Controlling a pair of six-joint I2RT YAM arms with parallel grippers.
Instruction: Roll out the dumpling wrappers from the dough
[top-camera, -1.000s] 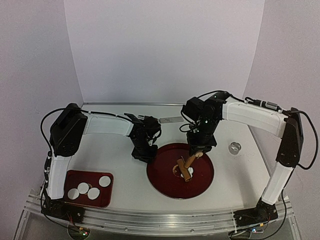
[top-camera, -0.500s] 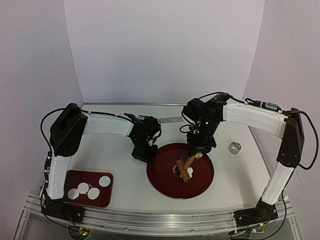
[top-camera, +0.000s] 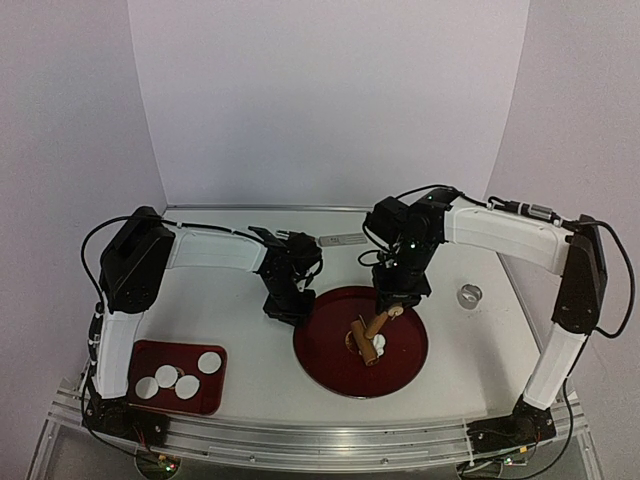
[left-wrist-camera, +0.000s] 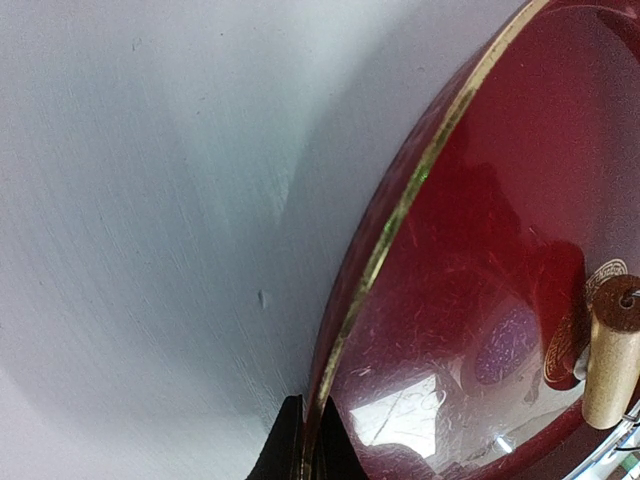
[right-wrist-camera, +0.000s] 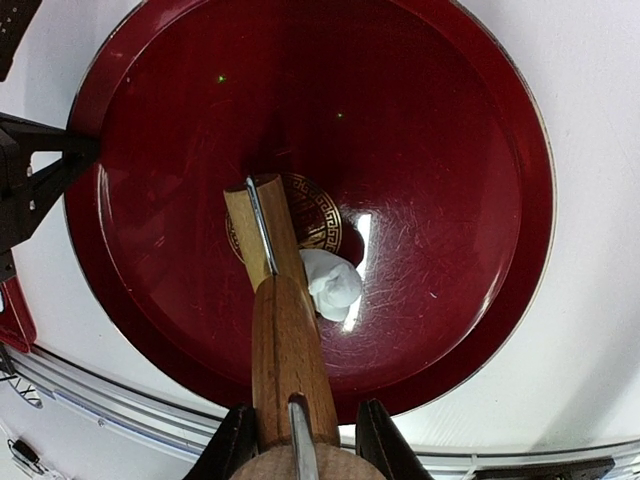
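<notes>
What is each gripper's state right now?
Left gripper: closed on the rim of the round red plate.
Right gripper: closed, holding the wooden rolling pin.

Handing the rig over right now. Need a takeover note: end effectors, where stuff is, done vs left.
Left end effector: shut on the rim of the round red plate.
Right end effector: shut on the wooden rolling pin, angled down beside the dough lump at the plate's centre.
Done: four dumpling wrappers lie in the small red tray, near left.
Left: the lump is not yet flat. Roll it, probably cut it with the metal ring, then tray it.
</notes>
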